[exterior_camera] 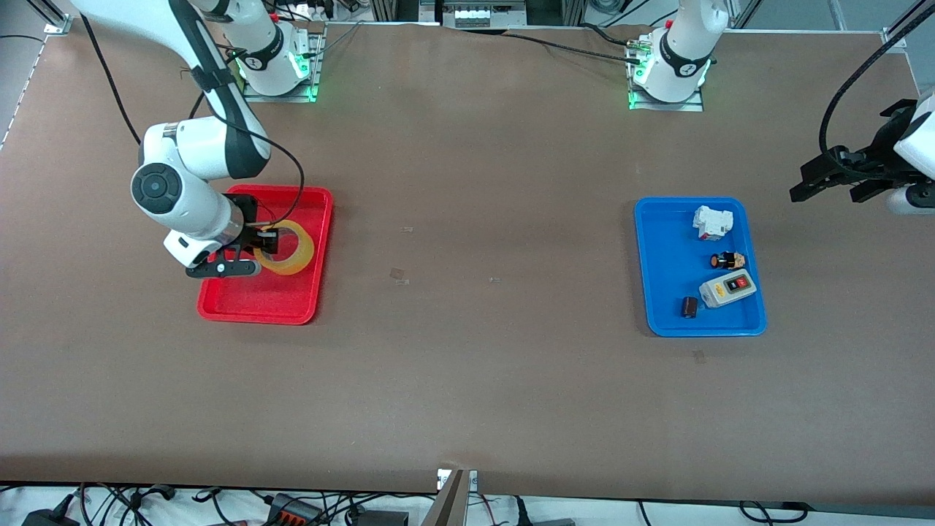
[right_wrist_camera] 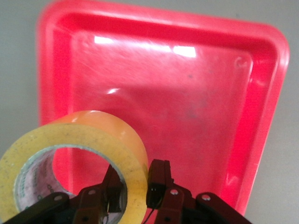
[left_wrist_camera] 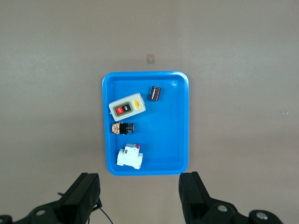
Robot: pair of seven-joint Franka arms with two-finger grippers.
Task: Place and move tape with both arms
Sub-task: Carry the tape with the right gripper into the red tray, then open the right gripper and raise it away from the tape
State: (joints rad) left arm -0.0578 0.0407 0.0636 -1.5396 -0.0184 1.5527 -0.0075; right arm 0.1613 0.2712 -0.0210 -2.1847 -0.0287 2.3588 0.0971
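Blue tray [exterior_camera: 657,292]: at the left arm's end of the surface [exterior_camera: 475,380]; holds a switch box [exterior_camera: 727,289], a white breaker [exterior_camera: 712,221] and two small dark parts.
Red tray [exterior_camera: 241,307]: at the right arm's end.
Tape [exterior_camera: 292,252]: above the red tray, tilted, raised off its floor.
Right end effector [exterior_camera: 257,245]: clamped on the tape's wall, one finger inside the hole at about 3 o'clock in the right wrist view.
Left end effector [exterior_camera: 833,183]: fingers spread wide, holding nothing; it waits high, past the blue tray toward the surface's end.

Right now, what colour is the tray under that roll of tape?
Red; the tray shows best in the right wrist view, beneath the tape.
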